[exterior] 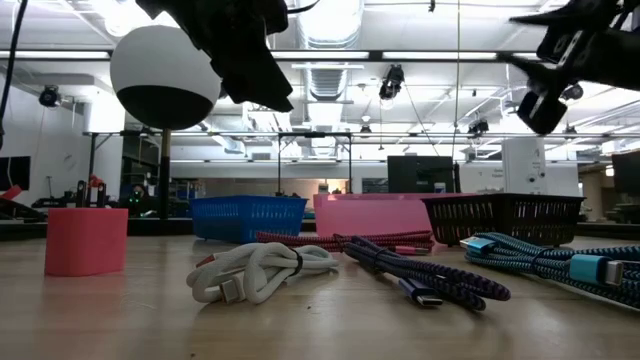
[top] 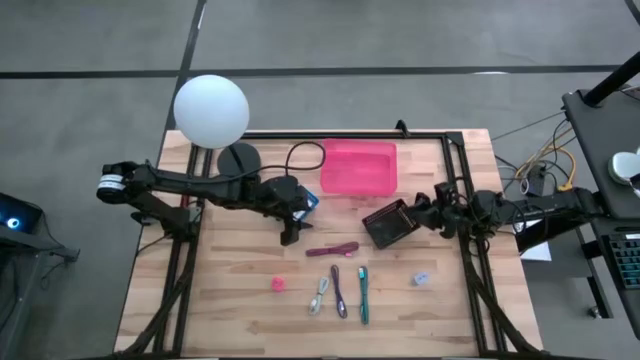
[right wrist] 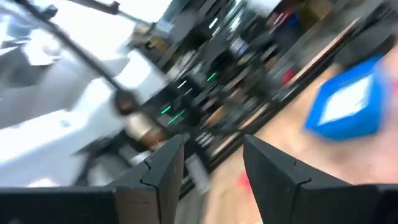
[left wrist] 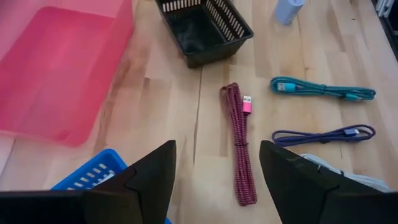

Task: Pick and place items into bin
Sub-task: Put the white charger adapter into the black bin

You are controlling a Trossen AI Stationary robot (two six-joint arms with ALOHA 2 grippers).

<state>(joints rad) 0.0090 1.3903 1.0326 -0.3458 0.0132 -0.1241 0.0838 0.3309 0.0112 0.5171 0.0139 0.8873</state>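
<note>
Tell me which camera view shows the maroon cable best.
The left wrist view: the maroon cable lies whole, folded, its pink plug visible. The high view shows it small; the low view only a distant strip; the right wrist view misses it.

We see a pale wood table [top: 230,290] with black edges. On it stand a pink bin [top: 358,166], a black basket [top: 391,223] and a blue basket [left wrist: 93,177]. The cables are braided: one maroon [left wrist: 239,143] with a pink plug, one teal [left wrist: 322,89], one purple [left wrist: 323,134], one white [exterior: 262,272]. The small block [exterior: 86,241] is pink, the lamp globe [top: 211,110] white.
</note>
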